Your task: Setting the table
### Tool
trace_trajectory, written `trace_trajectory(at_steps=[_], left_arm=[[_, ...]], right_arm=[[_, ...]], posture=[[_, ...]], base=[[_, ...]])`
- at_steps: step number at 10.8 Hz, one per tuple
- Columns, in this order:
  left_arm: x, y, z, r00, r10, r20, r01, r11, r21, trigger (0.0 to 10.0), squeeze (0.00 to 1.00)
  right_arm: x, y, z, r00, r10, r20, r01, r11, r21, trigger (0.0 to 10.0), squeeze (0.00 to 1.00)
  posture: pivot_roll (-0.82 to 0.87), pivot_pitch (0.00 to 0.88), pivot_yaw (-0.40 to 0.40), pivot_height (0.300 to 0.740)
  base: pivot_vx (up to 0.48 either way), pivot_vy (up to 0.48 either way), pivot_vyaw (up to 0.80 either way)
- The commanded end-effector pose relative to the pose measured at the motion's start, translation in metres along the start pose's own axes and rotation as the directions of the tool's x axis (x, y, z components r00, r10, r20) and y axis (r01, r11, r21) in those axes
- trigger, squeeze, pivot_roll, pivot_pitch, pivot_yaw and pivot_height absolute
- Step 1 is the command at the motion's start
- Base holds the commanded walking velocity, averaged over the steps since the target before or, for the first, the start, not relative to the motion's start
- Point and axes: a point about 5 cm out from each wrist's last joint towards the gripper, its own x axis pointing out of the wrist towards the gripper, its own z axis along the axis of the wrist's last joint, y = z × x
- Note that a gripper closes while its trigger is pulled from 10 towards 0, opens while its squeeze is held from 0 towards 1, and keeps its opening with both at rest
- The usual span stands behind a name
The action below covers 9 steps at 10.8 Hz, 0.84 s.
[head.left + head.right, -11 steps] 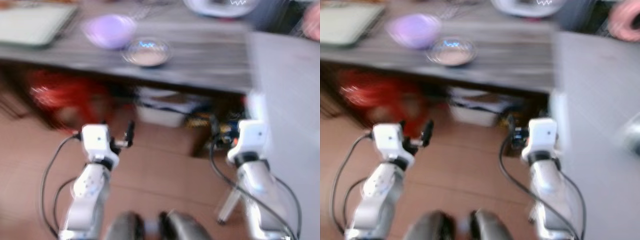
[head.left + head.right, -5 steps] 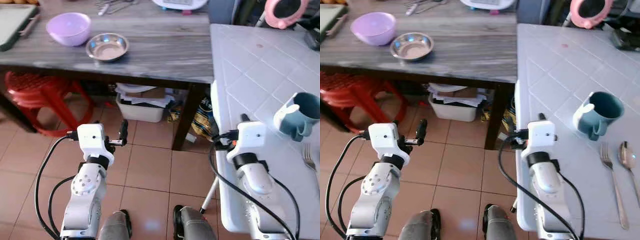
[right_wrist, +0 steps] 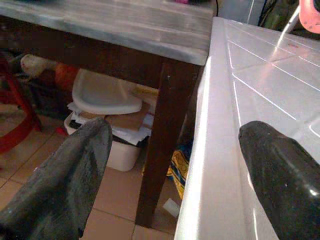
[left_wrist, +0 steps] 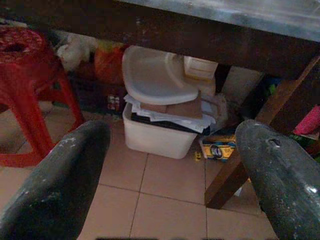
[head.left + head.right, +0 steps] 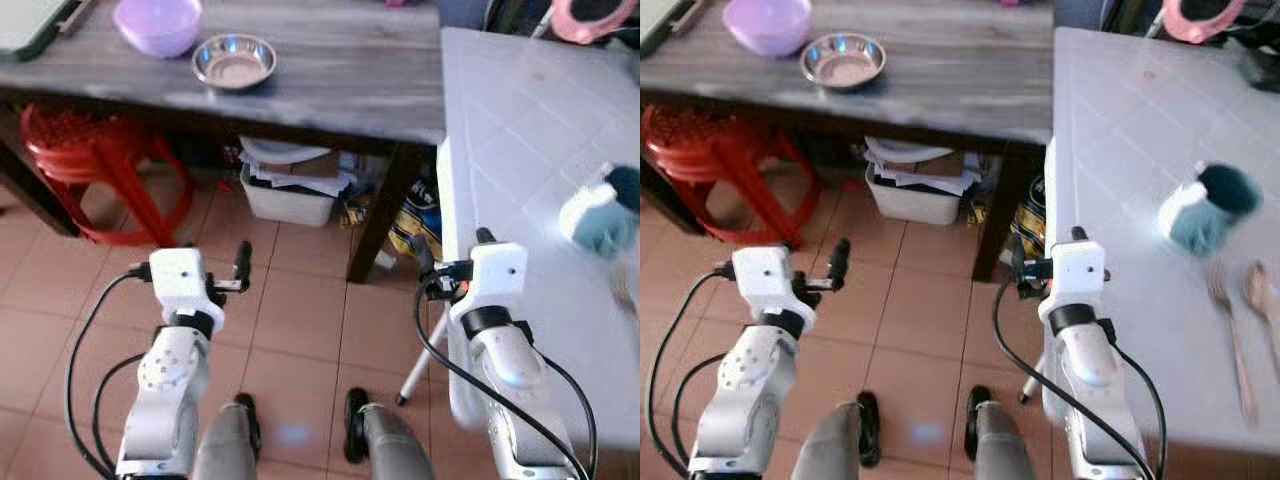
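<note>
A purple bowl [image 5: 158, 22] and a steel bowl [image 5: 234, 62] stand on the dark wooden table [image 5: 340, 85]. On the white tiled table [image 5: 1120, 150] to my right are a blurred teal mug [image 5: 1206, 210], a fork [image 5: 1228, 325] and a spoon [image 5: 1260, 295]. My left gripper [image 4: 170, 165] is open and empty, at about table height over the floor in front of the wooden table. My right gripper [image 3: 175, 170] is also open and empty, at the near left edge of the white table, well short of the mug.
Under the wooden table sit a red plastic stool [image 5: 85, 150] and a white bin [image 5: 295, 195] piled with papers and a basin. A table leg [image 5: 380, 215] stands between the two arms. A pink round object [image 5: 590, 18] lies at the white table's far end.
The whole picture has sharpened and shifted, so the camera has moved. Both arms hold the same pose with fingers apart. The mug now looks blurred.
</note>
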Motion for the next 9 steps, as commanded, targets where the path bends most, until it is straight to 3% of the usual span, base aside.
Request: trace_trajectory(at_steps=[1, 3, 5, 8, 9], left_arm=[[-0.0026, 0.0009, 0.0004, 1.000, 0.008, -0.003, -0.008, 1.000, 0.006, 10.0, 0.00], [-0.0023, 0.0006, 0.0011, 1.000, 0.001, 0.001, -0.001, 1.000, 0.005, 10.0, 0.00], [-0.0031, -0.0024, -0.0002, 1.000, -0.016, -0.006, 0.016, 1.000, -0.001, 10.0, 0.00], [-0.0016, -0.0051, 0.0056, 0.998, -0.058, 0.035, 0.058, 0.998, -0.010, 10.0, 0.00], [-0.0008, -0.0079, 0.0088, 0.996, -0.079, 0.049, 0.080, 0.997, -0.018, 10.0, 0.00]], right_arm=[[-0.0019, -0.0038, -0.0012, 1.000, -0.009, -0.006, 0.009, 1.000, -0.009, 10.0, 0.00], [-0.0005, -0.0040, -0.0010, 1.000, -0.012, -0.005, 0.012, 1.000, -0.014, 10.0, 0.00], [0.0002, -0.0064, -0.0012, 1.000, -0.028, -0.008, 0.028, 1.000, -0.009, 10.0, 0.00], [0.0017, -0.0070, -0.0012, 0.999, -0.032, -0.012, 0.032, 0.999, -0.008, 10.0, 0.00], [0.0035, -0.0067, -0.0001, 1.000, -0.029, -0.007, 0.029, 1.000, -0.009, 10.0, 0.00]], posture=[[-0.05, 0.215, -0.010, 0.740], [-0.05, 0.216, -0.012, 0.740], [-0.05, 0.217, -0.012, 0.740], [-0.05, 0.218, -0.014, 0.740], [-0.05, 0.225, -0.012, 0.740]], base=[[-0.255, 0.000, 0.00], [0.000, 0.000, 0.00], [-0.279, 0.000, 0.00], [0.000, 0.000, -0.80], [0.000, -0.240, 0.00]])
